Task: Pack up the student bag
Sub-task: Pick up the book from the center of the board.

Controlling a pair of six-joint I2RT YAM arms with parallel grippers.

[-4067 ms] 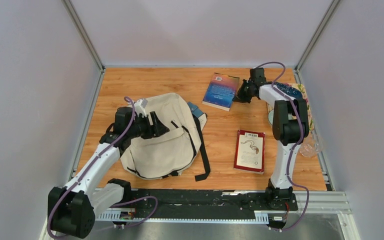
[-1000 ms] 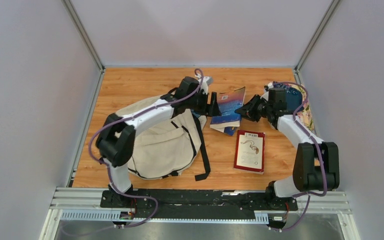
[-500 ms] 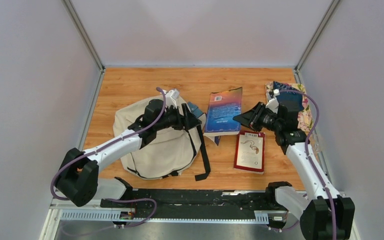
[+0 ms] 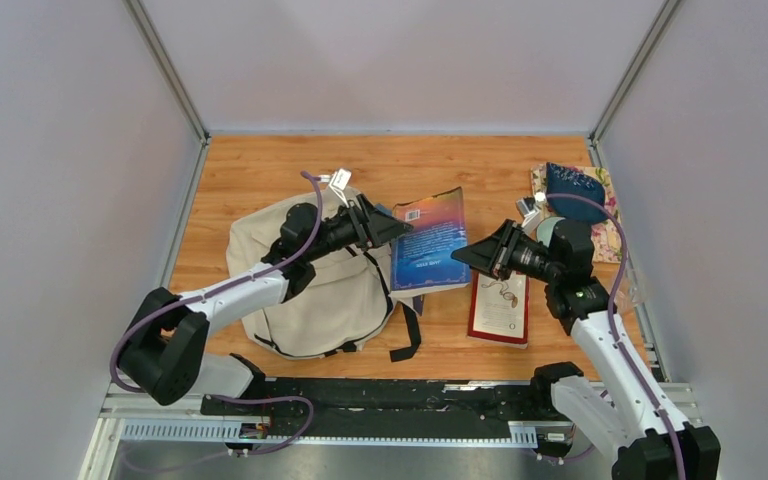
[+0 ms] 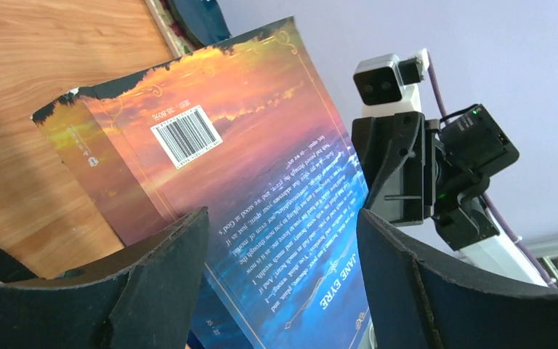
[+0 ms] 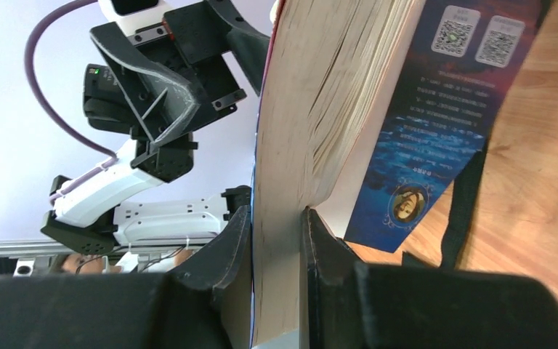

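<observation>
The right tool [image 4: 460, 256], clamped on the blue book [image 4: 428, 243], has carried it leftward from mid-frame until it overlaps the right side of the student bag [image 4: 305, 290], which lies centre left on the table [image 4: 260, 170]. The left tool [image 4: 390, 228], fingers wide apart, has drawn back over the bag and faces the cover, so insertion seems close, though I cannot tell whether the mouth is open. Nearby lie the black strap [image 4: 407, 325] and red book [image 4: 500, 300], and farther, upper right, a dark blue pouch [image 4: 572, 183].
</observation>
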